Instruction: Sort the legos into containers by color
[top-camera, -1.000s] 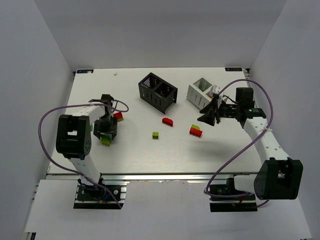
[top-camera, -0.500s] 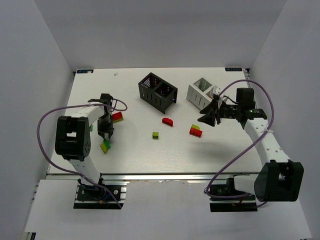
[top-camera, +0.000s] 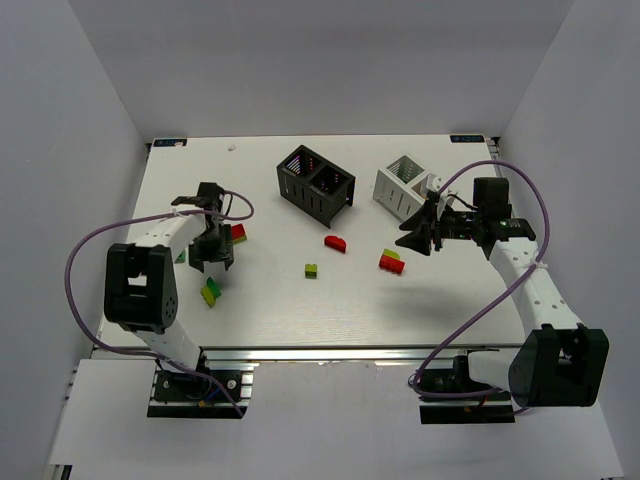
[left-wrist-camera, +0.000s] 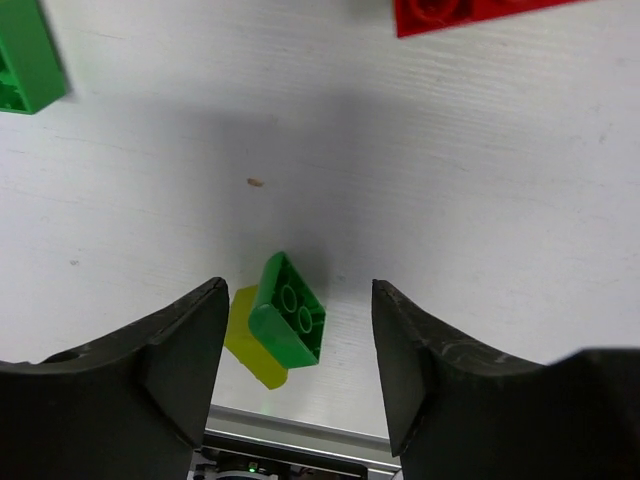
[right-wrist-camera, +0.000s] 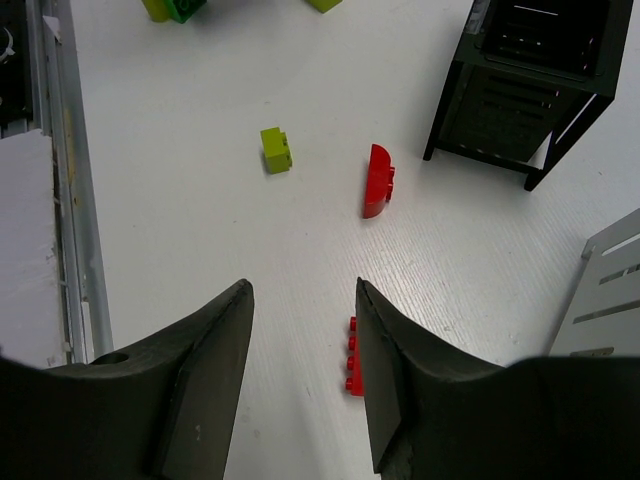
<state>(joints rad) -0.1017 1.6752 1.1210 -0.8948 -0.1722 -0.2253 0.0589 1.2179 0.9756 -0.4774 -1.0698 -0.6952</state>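
**White table, bricks loose, both grippers empty**

White table, grey walls on three sides.

- **Left:** a green brick lies on the table. The left gripper points down with its fingers spread wide, gripping nothing. A green-on-yellow stack lies tilted on the table just near of it, untouched. A red-and-yellow brick sits just right of the gripper.
- **Centre:** a lime brick, a curved red brick and a red-and-green stack lie loose on the table.
- **Far:** black bin, with the white bin to its right.
- **Right:** the right gripper hangs just near of the white bin, fingers wide and empty.
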